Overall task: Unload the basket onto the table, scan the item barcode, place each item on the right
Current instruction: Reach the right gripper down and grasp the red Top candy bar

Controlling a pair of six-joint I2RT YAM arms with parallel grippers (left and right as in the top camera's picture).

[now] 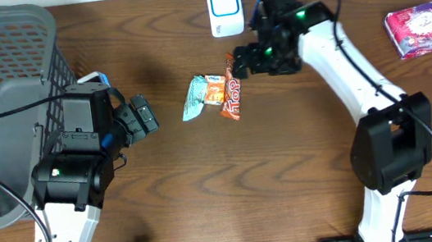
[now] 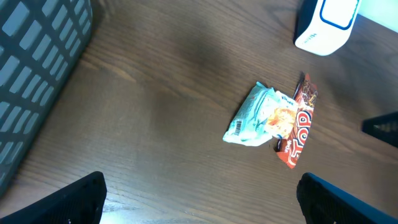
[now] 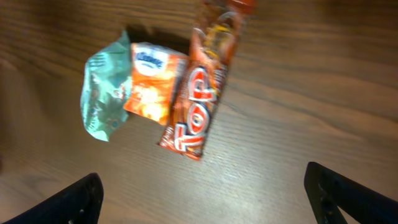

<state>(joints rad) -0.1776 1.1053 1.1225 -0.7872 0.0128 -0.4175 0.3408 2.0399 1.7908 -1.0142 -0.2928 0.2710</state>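
Note:
Three snack items lie together mid-table: a teal packet, an orange packet and a red "Top" bar (image 1: pixel 232 96) (image 2: pixel 300 127) (image 3: pixel 199 93) leaning against their right side. A barcode shows on the teal packet in the left wrist view. The white scanner with a blue outline (image 1: pixel 224 8) (image 2: pixel 326 25) stands at the far edge. My right gripper (image 1: pixel 243 60) (image 3: pixel 208 196) hovers open just right of the bar, holding nothing. Left of the packets my left gripper (image 1: pixel 145 116) (image 2: pixel 202 199) is open and empty.
A dark mesh basket (image 1: pixel 49 42) (image 2: pixel 37 74) with grey material inside takes up the left side, close behind the left arm. A pink packet (image 1: pixel 418 30) lies at the far right.

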